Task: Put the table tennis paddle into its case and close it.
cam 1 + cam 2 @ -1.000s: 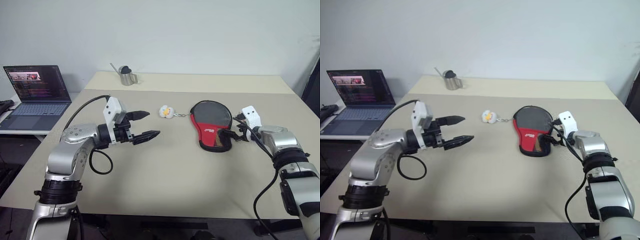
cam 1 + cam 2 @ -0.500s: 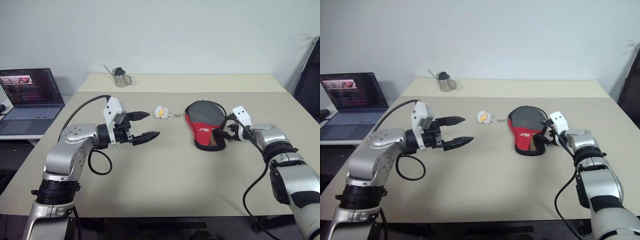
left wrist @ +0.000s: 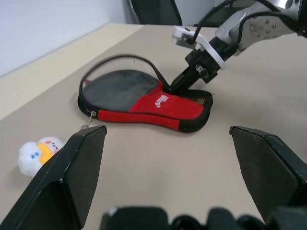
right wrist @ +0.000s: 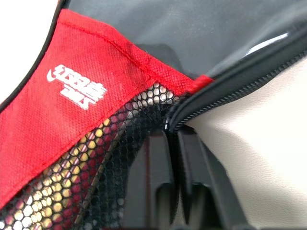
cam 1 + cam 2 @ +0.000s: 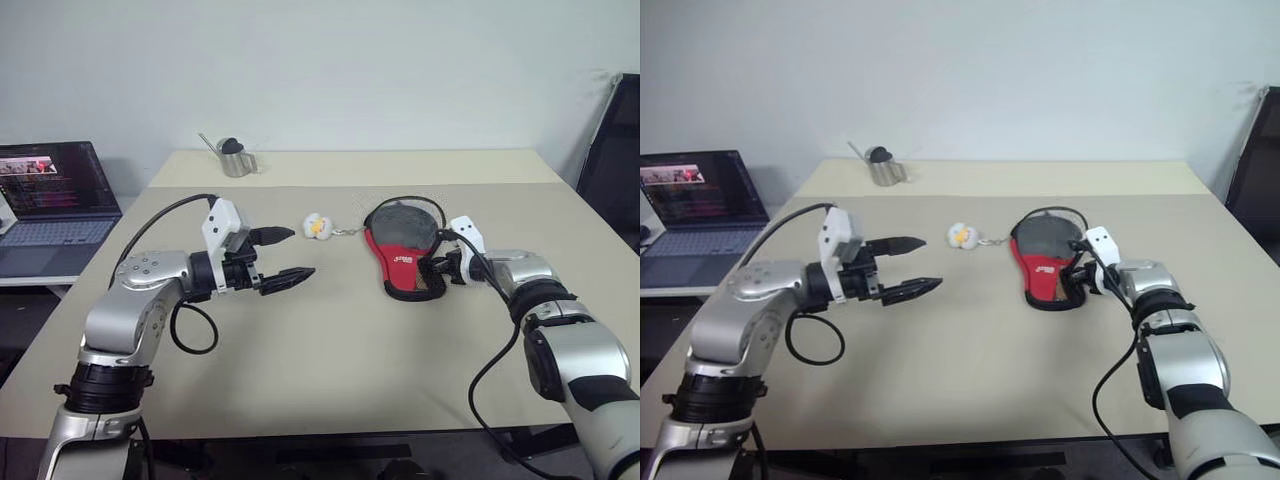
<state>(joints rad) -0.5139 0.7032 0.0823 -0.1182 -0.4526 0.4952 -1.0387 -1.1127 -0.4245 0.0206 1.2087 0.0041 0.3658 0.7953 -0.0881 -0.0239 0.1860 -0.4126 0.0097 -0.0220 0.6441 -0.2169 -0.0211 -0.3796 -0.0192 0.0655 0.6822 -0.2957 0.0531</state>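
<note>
Pinching the case's (image 5: 405, 248) zipper edge, right claw (image 5: 432, 272) is closed; left claw (image 5: 284, 255) gapes, well apart.

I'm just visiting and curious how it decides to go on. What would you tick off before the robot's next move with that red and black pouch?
1. Right gripper shut on the zipper edge of the red and black fabric case: ok.
2. Case lying flat on the beige table: ok.
3. Black-faced table tennis paddle inside the case: ok, dark face shows in the opening.
4. Case fully zipped: not ok, edge gapes.
5. Left gripper open, apart from the case: ok.
6. Small white plush keychain attached to the zipper pull: ok.
</note>
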